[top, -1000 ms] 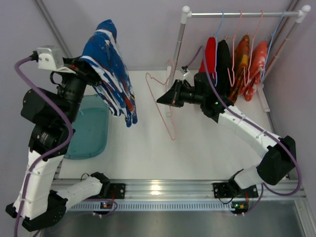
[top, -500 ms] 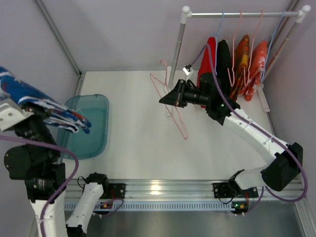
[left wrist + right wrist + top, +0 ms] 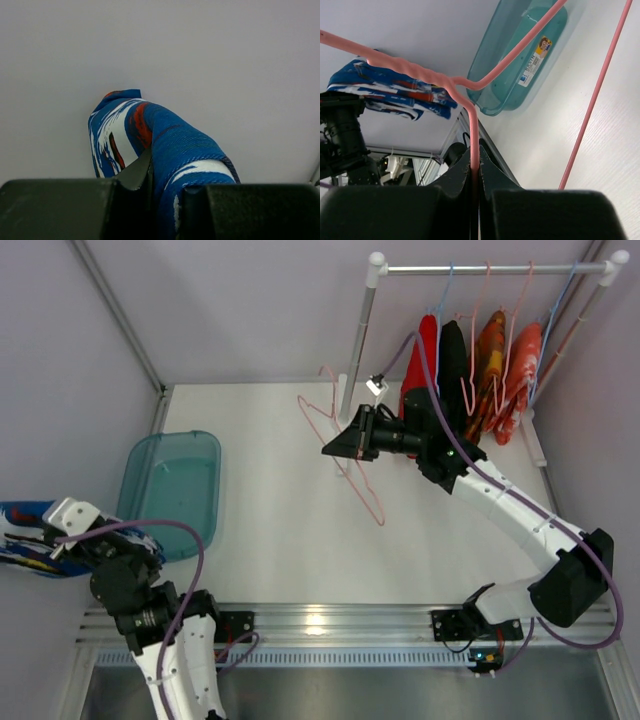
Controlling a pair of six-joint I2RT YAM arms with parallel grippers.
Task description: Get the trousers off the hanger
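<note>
Left gripper (image 3: 152, 187): jaws nearly together, pinched on a bunched fold of the trousers (image 3: 167, 145), which bulge forward just past the fingertips. Item: soft, light, limp knit; likely to sag and slip unless gripped through several layers. Right gripper (image 3: 475, 177): clamped tight on the hanger (image 3: 420, 74), bare wire rising from the jaws; thin, springy, probably slippery. Trousers lie well apart from it, off the wire.

White arms (image 3: 500, 502) bear black joints (image 3: 570, 590), black pincers (image 3: 328, 448) (image 3: 150, 175), purple cables (image 3: 170, 524).
</note>
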